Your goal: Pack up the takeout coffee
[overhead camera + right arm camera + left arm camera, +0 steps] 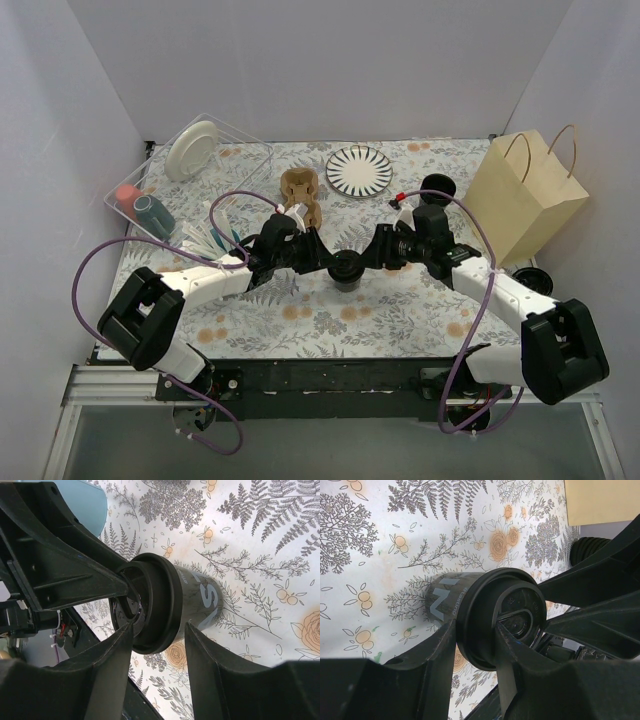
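Note:
One takeout coffee cup [346, 268], dark with a round black lid, sits between both grippers at the table's middle front. My left gripper [335, 262] is shut on its lid rim. In the left wrist view one finger lies across the lid top and the other presses the cup [447, 597] wall, the gripper [476, 630] pinching the rim. My right gripper [362, 262] reaches in from the other side. Its jaws [159, 627] stand open, straddling the same cup [200, 595] close to the lid and wall. A second black-lidded cup [437, 187] stands behind the right arm.
A tan paper bag [525, 195] stands at the right, with a dark round thing [530, 278] at its foot. The brown cardboard carrier [300, 190] and a striped plate [359, 170] lie behind. A clear bin [165, 215] at the left holds a white plate and a light-blue cup [152, 210].

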Controlling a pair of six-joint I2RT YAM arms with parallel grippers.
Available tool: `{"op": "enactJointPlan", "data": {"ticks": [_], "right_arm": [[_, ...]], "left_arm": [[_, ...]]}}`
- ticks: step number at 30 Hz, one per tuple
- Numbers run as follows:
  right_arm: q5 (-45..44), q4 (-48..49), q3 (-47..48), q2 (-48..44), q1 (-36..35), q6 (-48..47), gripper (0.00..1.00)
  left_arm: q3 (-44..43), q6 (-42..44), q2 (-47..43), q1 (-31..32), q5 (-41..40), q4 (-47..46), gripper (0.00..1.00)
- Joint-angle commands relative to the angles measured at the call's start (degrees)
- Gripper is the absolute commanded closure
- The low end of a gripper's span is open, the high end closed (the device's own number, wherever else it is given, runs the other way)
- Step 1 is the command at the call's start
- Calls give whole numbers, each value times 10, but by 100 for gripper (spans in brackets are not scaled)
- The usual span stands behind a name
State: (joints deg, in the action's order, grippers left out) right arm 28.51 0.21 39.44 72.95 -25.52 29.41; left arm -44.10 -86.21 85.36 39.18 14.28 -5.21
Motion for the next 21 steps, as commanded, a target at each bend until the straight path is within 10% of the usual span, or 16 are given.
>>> {"op": "enactJointPlan", "data": {"ticks": [1, 21], "right_arm": [[-21, 1, 5, -33, 3, -2, 46], [-23, 59, -62, -35, 4, 40, 60]], "left_arm": [[19, 21, 6, 5, -29, 78, 69], [1, 19, 23, 13, -41, 93, 69]]}}
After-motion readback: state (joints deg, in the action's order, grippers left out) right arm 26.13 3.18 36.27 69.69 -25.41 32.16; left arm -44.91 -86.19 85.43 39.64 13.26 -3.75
